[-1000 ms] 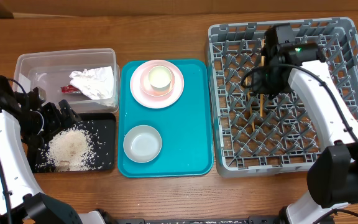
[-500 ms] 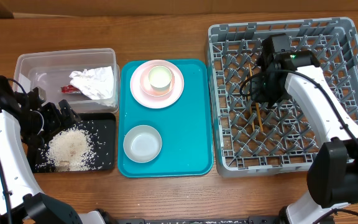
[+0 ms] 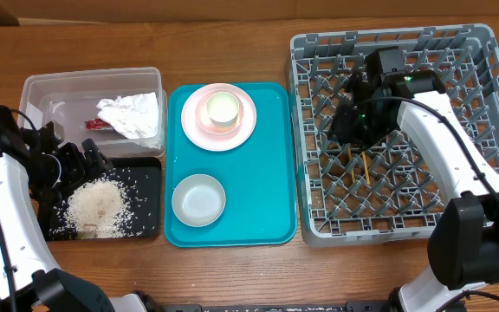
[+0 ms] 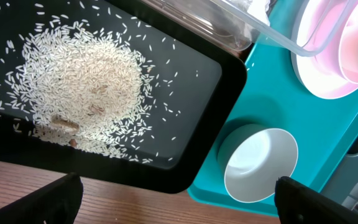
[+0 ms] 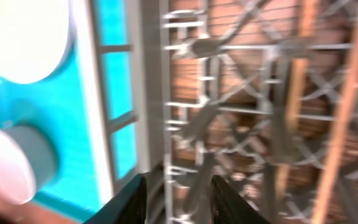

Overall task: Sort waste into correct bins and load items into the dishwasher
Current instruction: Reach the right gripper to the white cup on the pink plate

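Chopsticks (image 3: 366,166): in dish rack (image 3: 306,43), centre-left, long axis front-to-back, just under right gripper (image 5: 179,196); jaws part-open, empty. Left gripper (image 4: 178,183): well left of rack, jaws wide, empty.

Brown wooden table (image 3: 232,35), grain running left to right, filling the overhead view. Large teal rectangular plastic tray (image 3: 267,182) with rounded corners and a low raised rim, lying flat on the table near its centre, long sides running front to back. In the left wrist view, one rounded tray corner rests on the wood.
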`<state>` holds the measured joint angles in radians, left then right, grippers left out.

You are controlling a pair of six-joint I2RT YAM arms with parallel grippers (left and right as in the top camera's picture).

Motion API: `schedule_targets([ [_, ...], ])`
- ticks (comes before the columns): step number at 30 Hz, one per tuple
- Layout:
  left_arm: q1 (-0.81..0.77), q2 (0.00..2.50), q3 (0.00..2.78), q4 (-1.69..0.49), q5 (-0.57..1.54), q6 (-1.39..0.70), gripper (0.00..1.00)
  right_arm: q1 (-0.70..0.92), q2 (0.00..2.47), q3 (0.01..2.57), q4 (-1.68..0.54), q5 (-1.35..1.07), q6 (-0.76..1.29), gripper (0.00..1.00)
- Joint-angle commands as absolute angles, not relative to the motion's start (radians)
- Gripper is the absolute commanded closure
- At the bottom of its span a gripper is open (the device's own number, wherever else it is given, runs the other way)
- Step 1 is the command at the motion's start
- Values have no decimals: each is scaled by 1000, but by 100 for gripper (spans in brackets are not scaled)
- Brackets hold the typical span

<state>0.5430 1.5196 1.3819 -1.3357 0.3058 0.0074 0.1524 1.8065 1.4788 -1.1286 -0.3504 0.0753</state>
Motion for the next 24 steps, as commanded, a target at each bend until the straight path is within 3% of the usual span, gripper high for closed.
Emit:
schedule_targets([
  [1, 535, 1515, 1402, -1334, 303, 23, 0, 182, 1797, 1478, -1127, -453, 77, 65],
  [16, 535, 1515, 1402, -1334, 303, 23, 0, 473, 1797, 1478, -985, -285, 78, 65],
  [20, 535, 1515, 1402, -1334, 303, 23, 0, 575, 1797, 1486, -947, -159, 81, 55],
  [24, 535, 1515, 1402, -1334, 303, 23, 0, 622, 1797, 1570, -963, -138, 81, 53],
])
